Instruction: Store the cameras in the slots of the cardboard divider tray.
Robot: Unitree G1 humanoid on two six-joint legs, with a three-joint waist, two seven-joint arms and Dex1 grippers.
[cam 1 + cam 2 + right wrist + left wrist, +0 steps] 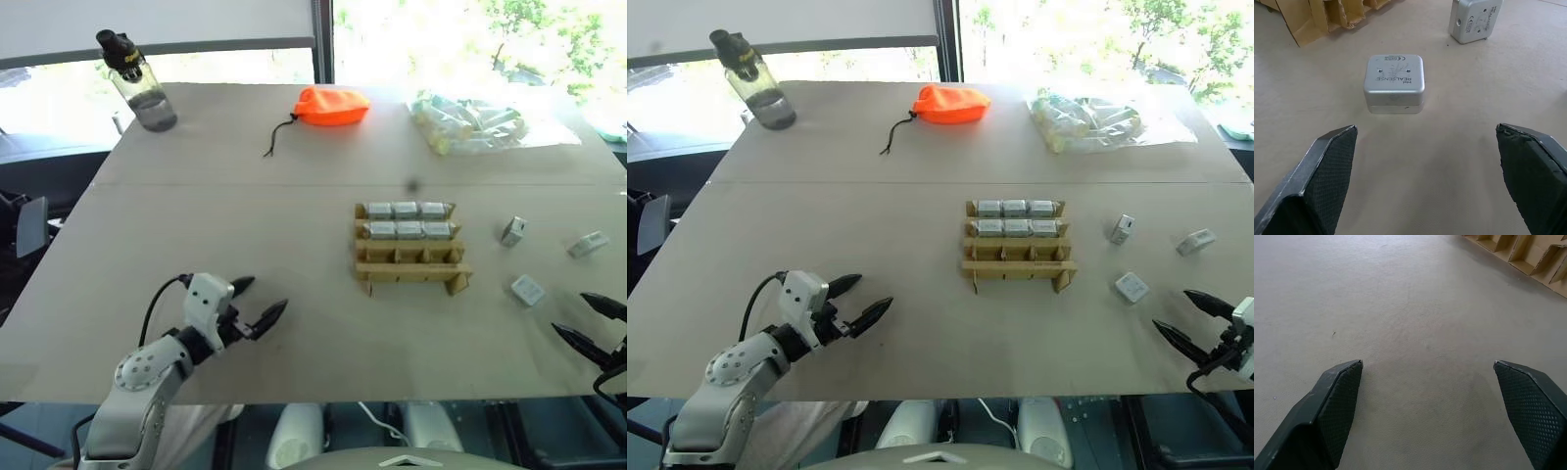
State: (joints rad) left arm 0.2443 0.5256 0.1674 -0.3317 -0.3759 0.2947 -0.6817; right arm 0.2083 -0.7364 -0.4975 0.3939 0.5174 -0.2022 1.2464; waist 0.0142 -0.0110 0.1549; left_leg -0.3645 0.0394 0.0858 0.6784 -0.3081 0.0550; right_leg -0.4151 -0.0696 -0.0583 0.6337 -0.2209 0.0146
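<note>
The cardboard divider tray [411,272] sits right of the table's middle. Its two back rows each hold three silver-grey cameras [406,211], and its front row is empty. Three loose cameras lie to the tray's right: one on edge [513,231], one further right [588,244] and one nearest me [527,290]. My right gripper [570,313] is open just short of that nearest camera [1394,83], which lies between the lines of its fingers. My left gripper [267,294] is open over bare table at the front left, with the tray's corner [1528,254] ahead of it.
At the table's [245,196] far side stand a water bottle [137,83], an orange drawstring pouch [331,106] and a clear plastic bundle of pale tubes [470,122]. The table's front edge runs nearer me than both grippers.
</note>
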